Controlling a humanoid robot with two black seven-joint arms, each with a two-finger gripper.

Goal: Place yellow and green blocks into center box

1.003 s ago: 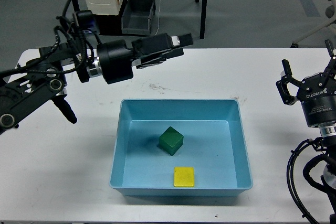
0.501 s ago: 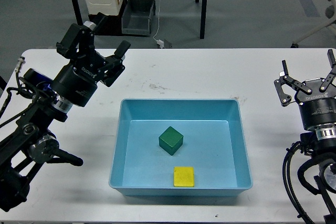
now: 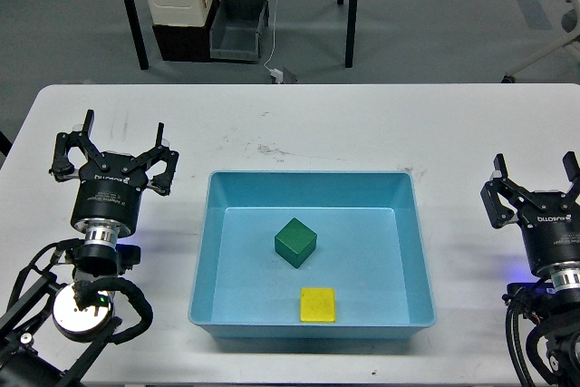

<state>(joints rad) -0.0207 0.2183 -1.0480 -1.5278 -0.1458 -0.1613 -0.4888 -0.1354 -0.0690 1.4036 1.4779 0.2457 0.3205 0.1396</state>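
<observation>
With both blocks lying inside the blue box (image 3: 412,251), the task reads as complete.

Since a second ago the left arm has swung off from above the table's far edge, where it reached toward the box, and now stands upright at the left of the white table (image 3: 362,124); the left gripper (image 3: 113,147) is spread, fingers apart, holding nothing. The right gripper (image 3: 535,192) has dropped slightly and is likewise splayed and empty. The green block (image 3: 295,242) sits near the box centre, turned at an angle; the yellow block (image 3: 317,304) lies flat near the front wall, apart from the green one. Both blocks lie between the two grippers, well apart from either. Judgement: retreat to rest pose, nothing left to place.
</observation>
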